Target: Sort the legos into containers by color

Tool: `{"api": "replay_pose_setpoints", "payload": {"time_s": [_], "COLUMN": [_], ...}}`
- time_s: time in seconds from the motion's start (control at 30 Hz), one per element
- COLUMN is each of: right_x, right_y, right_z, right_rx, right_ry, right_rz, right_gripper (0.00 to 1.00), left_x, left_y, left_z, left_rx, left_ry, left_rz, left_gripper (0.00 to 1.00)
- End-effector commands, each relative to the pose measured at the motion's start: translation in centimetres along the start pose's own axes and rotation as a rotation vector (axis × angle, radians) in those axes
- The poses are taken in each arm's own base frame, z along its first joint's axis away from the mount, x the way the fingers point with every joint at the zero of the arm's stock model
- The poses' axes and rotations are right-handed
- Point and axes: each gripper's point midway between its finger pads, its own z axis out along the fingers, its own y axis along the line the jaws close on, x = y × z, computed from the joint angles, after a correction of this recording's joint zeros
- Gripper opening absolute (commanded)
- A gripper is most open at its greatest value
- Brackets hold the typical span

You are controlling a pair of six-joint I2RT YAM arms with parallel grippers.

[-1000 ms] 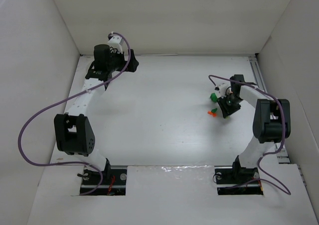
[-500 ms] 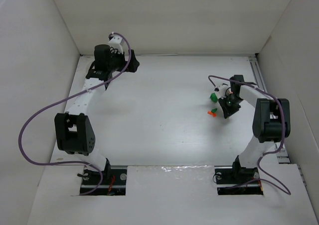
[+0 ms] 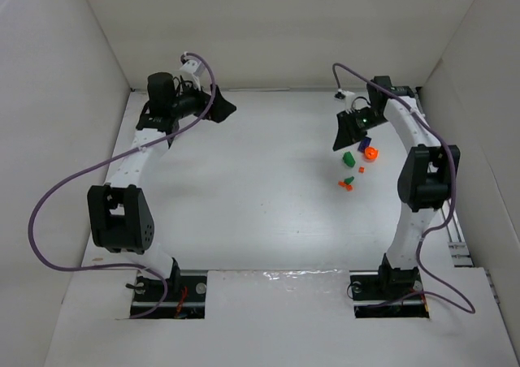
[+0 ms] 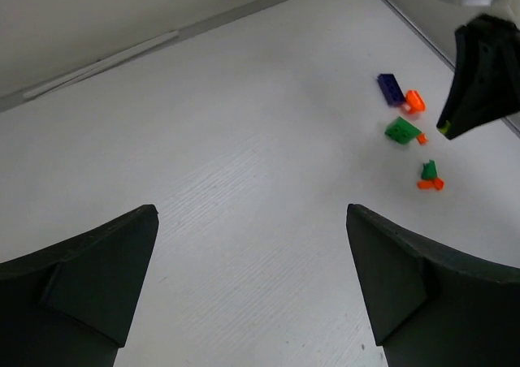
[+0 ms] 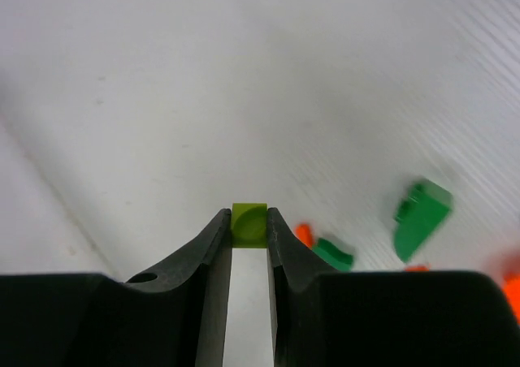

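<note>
— What has the right claw (image 5: 249, 232) got hold of?

— A tiny yellow-green brick (image 5: 249, 222). It sits pinched between the two fingertips, and the jaws stand only as far apart as the brick is wide.

— And where does that claw hang?

— At the far right of the bench (image 3: 260, 180), near the loose legos. From the left wrist camera its tip shows a yellow-green speck just beside the green brick (image 4: 401, 130).

— Which legos lie on the bench?

— A dark blue brick (image 4: 391, 88) lies touching or almost touching an orange brick (image 4: 415, 101). The green brick is a little nearer, with a small orange bit (image 4: 422, 138) beside it. Nearer again, a small green piece (image 4: 428, 170) sits against a red-orange piece (image 4: 431, 184). Whether it lies on top of that piece or just beside it cannot be told.

— And the left claw (image 4: 252, 278)?

— It is spread wide with nothing between its fingers (image 4: 89, 278). It is at the far left of the bench, well apart from the bricks and pointing across toward them
</note>
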Motion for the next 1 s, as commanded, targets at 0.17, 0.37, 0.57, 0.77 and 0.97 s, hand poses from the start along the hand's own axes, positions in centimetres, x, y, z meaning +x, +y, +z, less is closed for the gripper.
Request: {"api": "replay_pose_setpoints", "payload": {"time_s": [0.17, 0.37, 0.57, 0.77, 0.97], "right_x": [-4.6, -5.8, -7.3, -7.8, -7.8], "right_y": [9.7, 12.5, 14.7, 18.1, 19.6], "right_z": [-0.2, -0.5, -1.1, -2.2, -3.2], "right_rx": [-0.431, -0.588, -0.718, -0.870, -0.945], "right_ry": [-0.098, -0.153, -0.217, -0.256, -0.273], "right_rz": [0.017, 0.007, -0.011, -0.003, 0.023], "right_gripper": [0.11, 0.10, 0.09, 0.09, 0.09], "left_x": [1.6, 4.1, 4.9, 5.4, 5.0], "left_y": [-10.0, -12.3, -15.3, -18.5, -20.4], "left_z": [-0.9, -0.8, -0.2, 0.0, -0.9], "left_rx": [0.280, 0.356, 0.407, 0.474, 0.497], "left_ry": [-0.077, -0.127, -0.207, -0.279, -0.340], "left_rz": [0.429, 0.572, 0.628, 0.668, 0.671], "left_gripper": [0.89, 0.78, 0.67, 0.57, 0.42]}}
